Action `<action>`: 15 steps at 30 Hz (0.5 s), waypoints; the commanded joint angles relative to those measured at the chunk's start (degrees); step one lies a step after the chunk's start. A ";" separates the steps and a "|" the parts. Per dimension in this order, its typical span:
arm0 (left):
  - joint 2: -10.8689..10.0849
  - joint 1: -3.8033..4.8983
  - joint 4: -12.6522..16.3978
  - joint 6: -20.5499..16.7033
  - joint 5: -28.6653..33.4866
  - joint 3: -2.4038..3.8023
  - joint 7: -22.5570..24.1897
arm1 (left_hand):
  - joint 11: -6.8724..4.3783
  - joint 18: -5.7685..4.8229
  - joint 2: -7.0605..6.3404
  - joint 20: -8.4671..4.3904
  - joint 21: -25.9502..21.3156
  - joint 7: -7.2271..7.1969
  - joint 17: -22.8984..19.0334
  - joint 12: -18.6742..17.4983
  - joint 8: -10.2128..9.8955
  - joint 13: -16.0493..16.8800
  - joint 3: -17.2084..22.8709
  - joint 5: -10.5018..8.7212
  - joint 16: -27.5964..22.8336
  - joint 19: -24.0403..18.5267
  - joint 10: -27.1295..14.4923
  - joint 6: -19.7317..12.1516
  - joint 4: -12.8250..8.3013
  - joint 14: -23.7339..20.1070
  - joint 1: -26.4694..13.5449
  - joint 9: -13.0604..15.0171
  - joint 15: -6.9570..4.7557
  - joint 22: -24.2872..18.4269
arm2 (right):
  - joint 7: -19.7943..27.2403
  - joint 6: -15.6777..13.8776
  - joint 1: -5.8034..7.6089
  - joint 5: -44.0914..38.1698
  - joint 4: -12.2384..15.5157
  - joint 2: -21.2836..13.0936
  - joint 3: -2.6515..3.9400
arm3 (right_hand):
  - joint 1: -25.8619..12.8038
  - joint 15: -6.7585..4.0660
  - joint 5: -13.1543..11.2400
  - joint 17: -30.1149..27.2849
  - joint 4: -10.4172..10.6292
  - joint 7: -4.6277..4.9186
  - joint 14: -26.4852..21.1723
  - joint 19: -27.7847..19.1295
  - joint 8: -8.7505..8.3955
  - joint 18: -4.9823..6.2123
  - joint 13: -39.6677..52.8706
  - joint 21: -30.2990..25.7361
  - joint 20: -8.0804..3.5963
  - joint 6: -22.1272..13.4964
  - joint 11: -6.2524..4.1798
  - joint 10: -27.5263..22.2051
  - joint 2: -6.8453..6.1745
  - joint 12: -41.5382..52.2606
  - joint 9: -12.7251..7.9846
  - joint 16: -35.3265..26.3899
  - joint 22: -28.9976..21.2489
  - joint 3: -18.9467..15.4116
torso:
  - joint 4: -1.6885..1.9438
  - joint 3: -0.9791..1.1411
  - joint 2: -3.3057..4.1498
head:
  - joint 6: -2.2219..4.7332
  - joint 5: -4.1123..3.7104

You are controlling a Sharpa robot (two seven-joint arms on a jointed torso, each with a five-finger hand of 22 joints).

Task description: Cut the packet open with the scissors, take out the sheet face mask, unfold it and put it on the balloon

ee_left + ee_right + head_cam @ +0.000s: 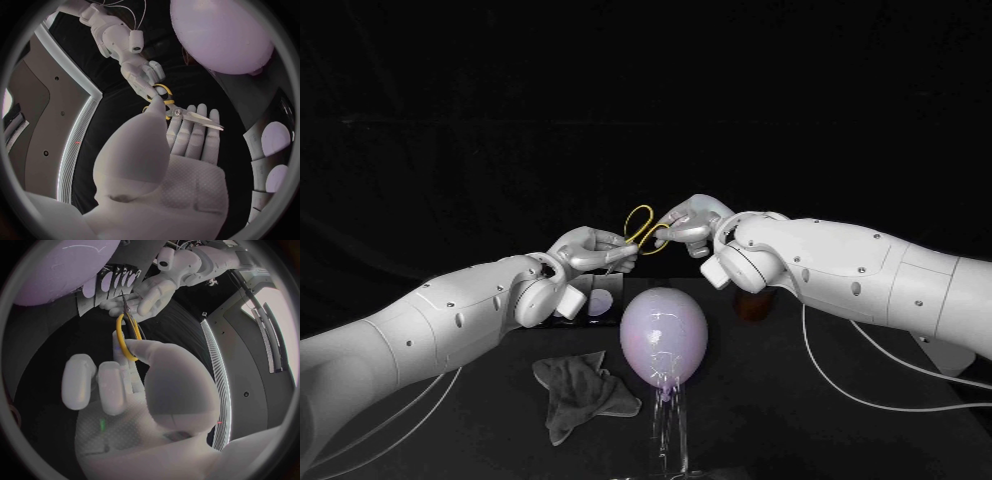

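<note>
While both hands meet beyond the balloon (664, 335):
scissors (642, 228): mid-air between them, long axis hand to hand
right hand (687, 225): thumb and finger pinching one yellow loop
left hand (596, 250): straight fingers under blades, thumb seemingly about to pinch at pivot
packet (596, 302): likely the dark sheet on table, just behind left hand
next: left closes on scissors, then right lets go

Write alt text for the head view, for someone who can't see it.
Above a black table, the right hand holds yellow-handled scissors, whose blades reach the left hand. Nearer the camera stands a pale lilac balloon, with a crumpled grey cloth beside it.
</note>
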 commanded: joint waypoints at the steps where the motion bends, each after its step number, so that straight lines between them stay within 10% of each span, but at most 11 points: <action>1: 0.27 0.12 0.06 1.22 -0.57 0.12 0.32 | -0.38 0.91 0.73 0.07 0.19 1.17 0.11 0.28 0.44 0.06 0.51 0.12 0.39 0.84 1.07 0.74 -0.20 1.15 1.00 0.10 -0.40 0.05 | 0.66 1.27 0.00 -0.86 0.11 0.12 0.05 | -0.04 -0.37 0.34 0.09 -0.90 -0.09 1.73 -0.15 0.15 0.54 0.05 0.03 -0.08 0.15 -1.16 1.57 0.46 0.12 0.04 0.26 0.09 0.52 | -0.09 -0.01 0.03 | -0.01 0.05; 15: 0.29 0.11 -0.19 -0.90 -0.59 0.11 1.09 | -3.21 1.07 7.06 0.10 0.86 -0.99 0.66 1.77 3.50 0.14 8.99 0.09 1.11 4.09 9.03 6.93 -0.51 4.59 6.98 1.41 -2.60 0.17 | 0.59 1.34 -0.10 -0.82 -0.20 0.22 0.05 | -0.11 -0.37 0.40 0.05 -0.94 -0.08 1.73 -0.19 0.16 0.55 0.06 -0.01 -0.08 0.14 -1.16 1.57 0.48 0.12 0.07 0.25 0.04 0.53 | -0.09 0.01 0.09 | -0.29 0.16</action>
